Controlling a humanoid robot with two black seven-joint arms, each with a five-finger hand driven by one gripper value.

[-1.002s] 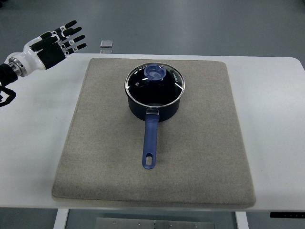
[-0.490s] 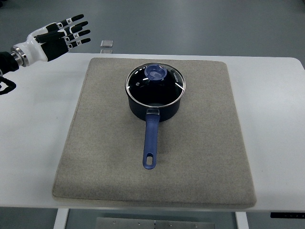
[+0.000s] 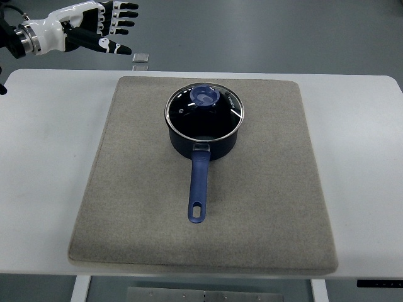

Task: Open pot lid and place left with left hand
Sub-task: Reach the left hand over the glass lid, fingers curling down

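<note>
A dark blue saucepan (image 3: 203, 139) stands on the grey mat (image 3: 264, 189), its long blue handle (image 3: 199, 187) pointing toward the near edge. A glass lid (image 3: 204, 112) with a blue knob (image 3: 205, 95) sits closed on it. My left hand (image 3: 108, 27) hovers at the far left corner, beyond the table's back edge, well away from the lid. Its black-and-white fingers (image 3: 121, 23) are spread and hold nothing. The right arm does not show.
The mat lies on a white table (image 3: 44, 163), with bare white surface to its left and right. A small clear block (image 3: 141, 58) sits past the table's back edge, close to my left hand.
My left hand has risen and moved right and farther back, from over the table's left corner to beyond its back edge. Pot and lid have not moved.
</note>
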